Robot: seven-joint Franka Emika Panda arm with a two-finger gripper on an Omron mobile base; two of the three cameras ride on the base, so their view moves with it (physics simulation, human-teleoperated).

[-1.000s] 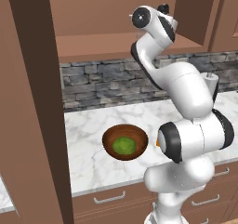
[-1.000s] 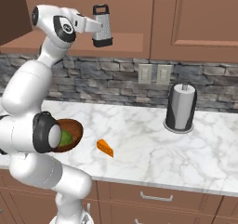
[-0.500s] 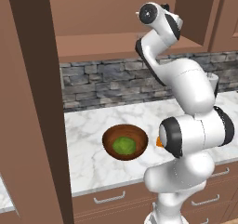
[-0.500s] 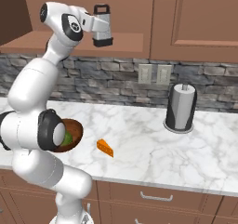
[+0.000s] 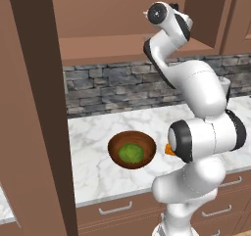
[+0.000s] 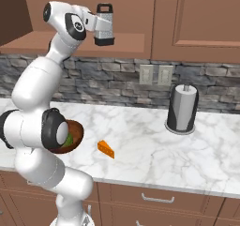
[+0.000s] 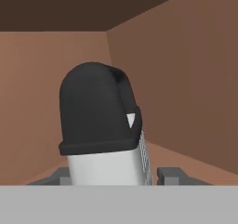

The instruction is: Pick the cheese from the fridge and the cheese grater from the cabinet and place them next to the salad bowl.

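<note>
1. The step in hand looks to be the grasp on the cheese grater [image 6: 104, 24], which stands upright on the shelf of the cabinet [image 6: 84, 41], close to the shelf's front edge. The gripper [image 6: 97, 27] is reached up to it at shelf height.

2. To do it well, the arm should hold level and let the jaws meet the silver body squarely below the black handle, one on each side, so the tapered walls do not squeeze the grater upward out of the grip.

3. In the hand view the grater [image 7: 104, 135] sits centred, with a finger tip [image 7: 173, 175] low on each side of its body. The jaws are partly spread around it; whether they already press the metal cannot be told, as the contact is hidden at the picture's bottom.

4. Once the grip is firm, a short lift before drawing back should keep the black base from dragging over the shelf's front edge.

5. The grater is a small silver box, narrower toward the top, with a rounded black handle, a black base and fine perforations on one face.

6. On the worktop [image 6: 140, 140], the cheese [image 6: 106, 149] already lies just beside the salad bowl [image 5: 132, 150], near the front edge, so the grater appears to be what remains.
</note>
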